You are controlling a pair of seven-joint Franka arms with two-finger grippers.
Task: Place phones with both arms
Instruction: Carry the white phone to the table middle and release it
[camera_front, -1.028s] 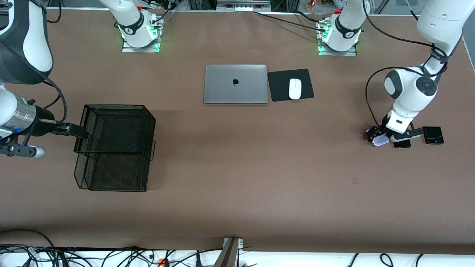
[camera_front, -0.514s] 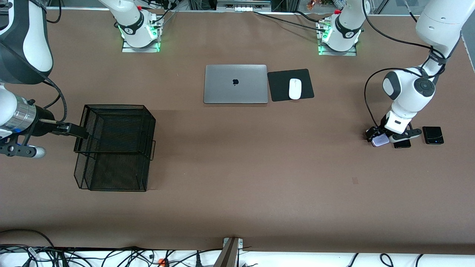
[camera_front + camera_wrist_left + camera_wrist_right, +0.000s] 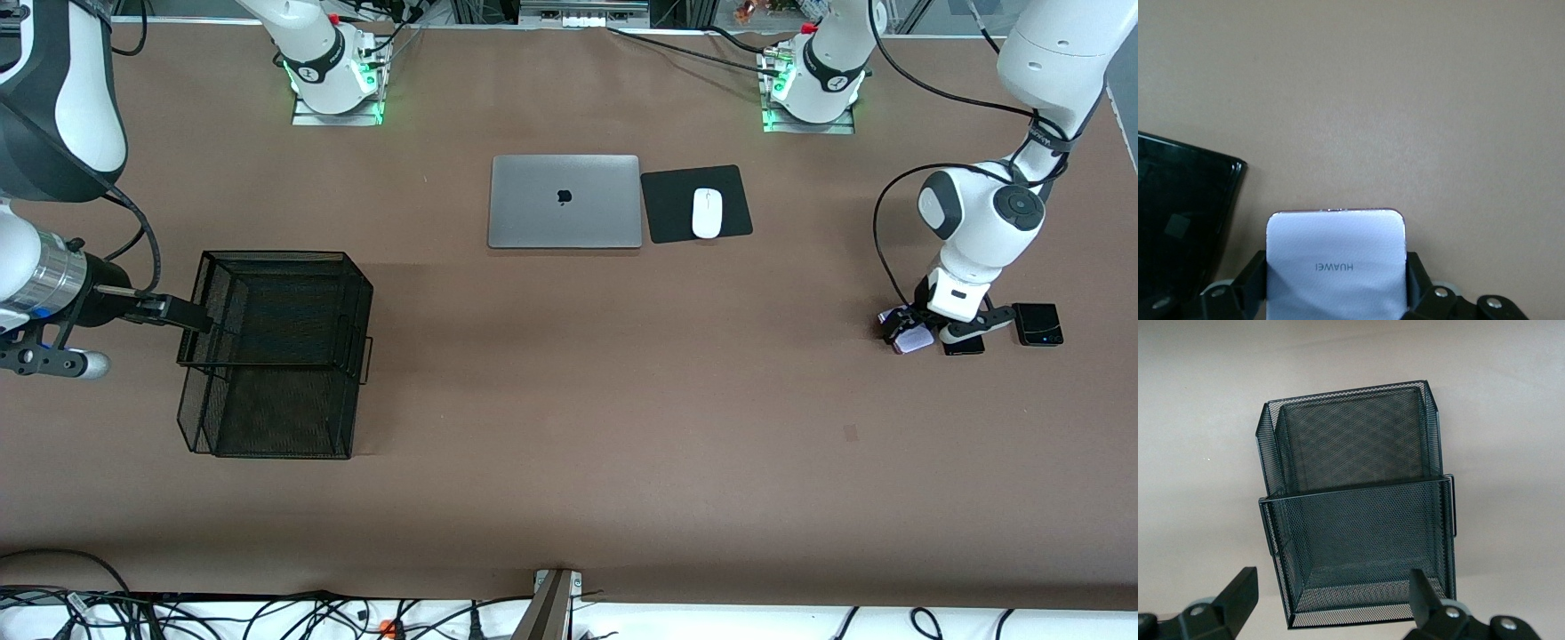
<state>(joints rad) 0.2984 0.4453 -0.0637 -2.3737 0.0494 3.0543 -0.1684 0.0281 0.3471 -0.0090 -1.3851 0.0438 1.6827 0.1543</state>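
My left gripper (image 3: 914, 334) is low at the table near the left arm's end, shut on the pale lavender phone (image 3: 913, 340). In the left wrist view the phone (image 3: 1335, 267) sits between both fingers (image 3: 1251, 283). The long black phone (image 3: 964, 346) lies right beside it, partly hidden under the gripper, and one of its corners shows in the left wrist view (image 3: 1178, 227). The small squarish black phone (image 3: 1037, 324) lies a little farther toward the left arm's end. My right gripper (image 3: 191, 317) is open and empty high above the black mesh basket (image 3: 276, 356). Its fingers (image 3: 1239, 597) are spread wide.
A closed grey laptop (image 3: 564, 201) and a white mouse (image 3: 707, 212) on a black pad (image 3: 696, 203) lie mid-table nearer the robot bases. The basket (image 3: 1358, 520) stands open side up with nothing in it. Cables run along the table's front edge.
The left wrist has shifted slightly over the lavender phone, and slightly more of the phone now shows under the gripper. The right arm has not moved.
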